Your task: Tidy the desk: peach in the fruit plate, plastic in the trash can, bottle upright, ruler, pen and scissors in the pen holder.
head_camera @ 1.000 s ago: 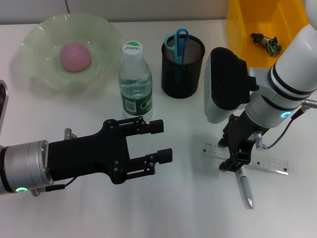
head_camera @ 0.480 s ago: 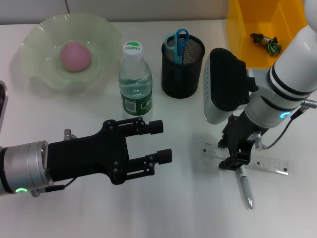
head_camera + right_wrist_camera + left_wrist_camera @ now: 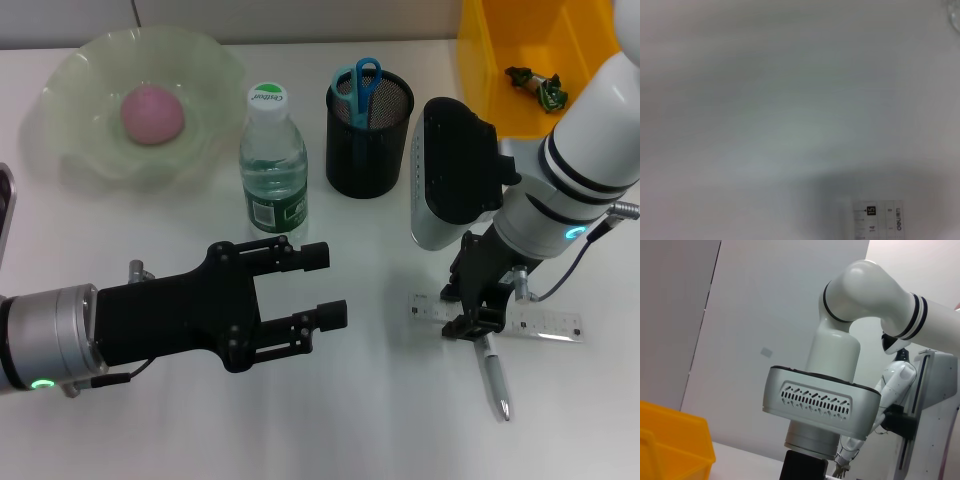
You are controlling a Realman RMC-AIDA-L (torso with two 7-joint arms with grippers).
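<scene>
The white desk (image 3: 380, 420) carries everything here. The yellow trash can (image 3: 520, 60) stands at its far right corner with a crumpled piece of plastic (image 3: 537, 86) inside. At the far left sits the pale green fruit plate (image 3: 140, 100), the pink peach (image 3: 152, 113) resting in its middle. The left hand (image 3: 325, 285) hovers over the near left part of the desk, its black fingers spread apart and holding nothing. The right hand (image 3: 474, 318) is lowered onto the near right part of the desk, just at the end of the ruler and the top of the pen; its fingers are half open; whether they are closing cannot be told (the arm's housing covers much of them). The bottle (image 3: 272, 165) stands upright between plate and pen holder, white cap on. The black mesh pen holder (image 3: 369, 135) stands beside it, blue-handled scissors (image 3: 362, 82) poking out of it. The clear ruler (image 3: 530, 325) lies flat on the desk, and its printed end shows in the right wrist view (image 3: 877, 222). The pen (image 3: 494, 378) lies on the desk, its upper end under the right hand, its tip pointing toward the near edge.
</scene>
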